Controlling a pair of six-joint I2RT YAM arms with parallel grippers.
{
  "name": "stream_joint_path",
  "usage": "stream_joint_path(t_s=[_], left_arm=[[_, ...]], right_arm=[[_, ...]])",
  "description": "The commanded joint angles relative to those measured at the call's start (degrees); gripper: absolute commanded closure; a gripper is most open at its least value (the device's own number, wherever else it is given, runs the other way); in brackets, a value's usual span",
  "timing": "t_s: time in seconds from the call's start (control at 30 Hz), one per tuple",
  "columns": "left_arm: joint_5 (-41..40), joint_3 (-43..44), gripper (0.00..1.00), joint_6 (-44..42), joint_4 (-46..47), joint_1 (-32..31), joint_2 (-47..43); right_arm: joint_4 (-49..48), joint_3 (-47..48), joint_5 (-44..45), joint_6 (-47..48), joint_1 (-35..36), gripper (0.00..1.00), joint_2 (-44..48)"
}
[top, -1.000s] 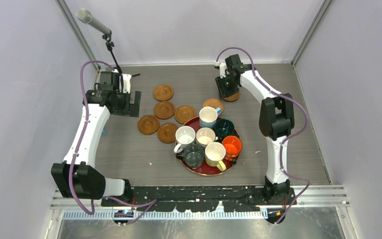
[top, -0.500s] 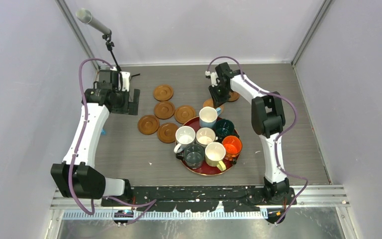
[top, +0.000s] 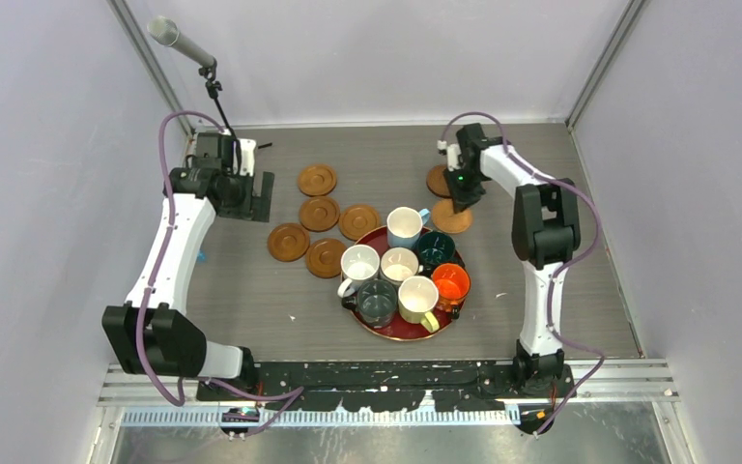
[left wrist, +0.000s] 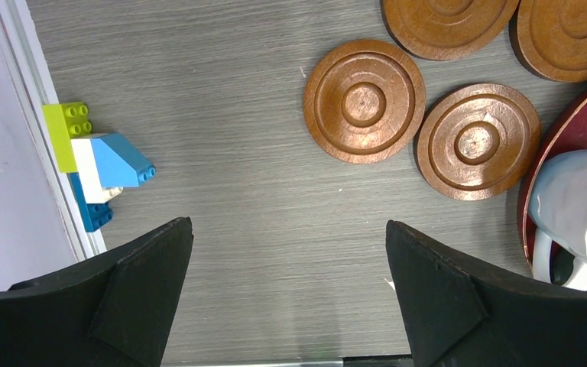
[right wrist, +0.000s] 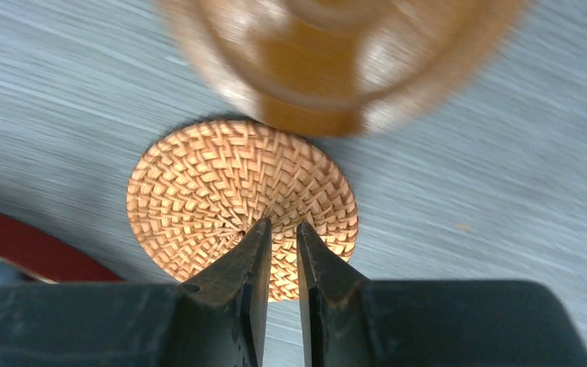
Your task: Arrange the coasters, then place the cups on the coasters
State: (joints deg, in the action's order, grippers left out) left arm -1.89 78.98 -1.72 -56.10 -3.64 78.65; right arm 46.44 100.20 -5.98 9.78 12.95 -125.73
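Note:
Five brown coasters [top: 319,213] lie in a cluster left of the dark red tray [top: 396,333]; four of them [left wrist: 364,101] show in the left wrist view. Two more lie at the back right: one [top: 440,181] with concentric rings, blurred in the right wrist view, and one [top: 451,217] whose face is woven [right wrist: 199,191]. My right gripper [top: 466,201] presses on the woven one and slides it along, its jaws [right wrist: 283,223] shut with nothing between them. Several cups [top: 399,264] stand on the tray. My left gripper [top: 253,196] is open [left wrist: 287,229] over bare table.
A small stack of Lego bricks [left wrist: 95,164] sits by the left wall. A microphone on a stand [top: 182,41] rises at the back left. The tray's rim [left wrist: 573,130] and a white cup [left wrist: 581,206] lie just right of my left gripper.
My right gripper swung from beside the blue cup to the right and closed its jaws. The coaster that lay by that cup now lies further right. The left arm barely moved.

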Motion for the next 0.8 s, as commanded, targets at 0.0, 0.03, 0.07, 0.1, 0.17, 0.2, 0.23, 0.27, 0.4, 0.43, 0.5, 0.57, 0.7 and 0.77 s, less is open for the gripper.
stream_joint_path(t_s=[0.0,0.03,0.07,0.1,0.17,0.2,0.23,0.27,0.4,0.43,0.5,0.57,0.7,0.77], left_arm=[[1.62,2.99,0.0,-0.1,2.68,-0.26,1.16],[3.31,3.16,0.0,-0.35,2.84,-0.23,1.44],[4.0,3.27,0.0,-0.53,3.22,-0.23,1.62],[4.41,3.28,0.0,-0.81,3.7,-0.23,1.78],[5.42,3.29,0.0,-1.38,4.69,-0.23,2.1],[5.78,3.33,0.0,-1.52,5.11,-0.25,2.42],[5.91,3.41,0.0,-1.72,5.48,-0.23,2.73],[6.09,3.31,0.0,-1.98,5.97,-0.23,3.0],[5.09,3.79,0.0,-3.12,6.75,-0.24,4.83],[4.8,4.33,0.0,-3.38,6.52,-0.27,5.38],[3.77,5.39,0.0,-4.0,5.85,-0.23,6.43],[2.84,6.65,0.0,-4.7,4.91,-0.23,7.63],[2.36,9.56,0.0,-6.58,1.85,-0.23,9.67],[2.34,10.67,0.0,-6.16,0.56,-0.3,10.38]], right_arm=[[3.86,-2.73,4.79,3.59,-6.88,0.76,3.23],[4.09,-2.85,5.28,4.45,-8.32,0.76,3.28],[4.11,-2.75,5.71,5.41,-9.69,0.76,3.33],[4.19,-2.63,5.79,6.21,-11.03,0.76,3.29],[4.18,-1.73,8.07,7.69,-13.74,0.76,2.74],[4.19,-0.75,8.58,8.19,-15.58,0.76,2.13],[4.15,0.4,8.95,8.52,-16.79,0.76,1.37],[4.04,1.72,9.24,8.66,-17.85,0.76,0.47],[3.34,7.74,10.25,8.32,-21.3,0.76,-4.08],[3.31,9.22,10.36,8.14,-21.99,0.76,-5.61],[3.21,12.19,10.22,7.85,-23.17,0.76,-7.69],[3.22,14.57,10.34,8.03,-23.99,0.76,-9.59],[3.23,18.6,10.46,8.35,-25.5,0.76,-11.95],[3.3,19.98,10.46,9.26,-26.15,0.77,-12.64]])
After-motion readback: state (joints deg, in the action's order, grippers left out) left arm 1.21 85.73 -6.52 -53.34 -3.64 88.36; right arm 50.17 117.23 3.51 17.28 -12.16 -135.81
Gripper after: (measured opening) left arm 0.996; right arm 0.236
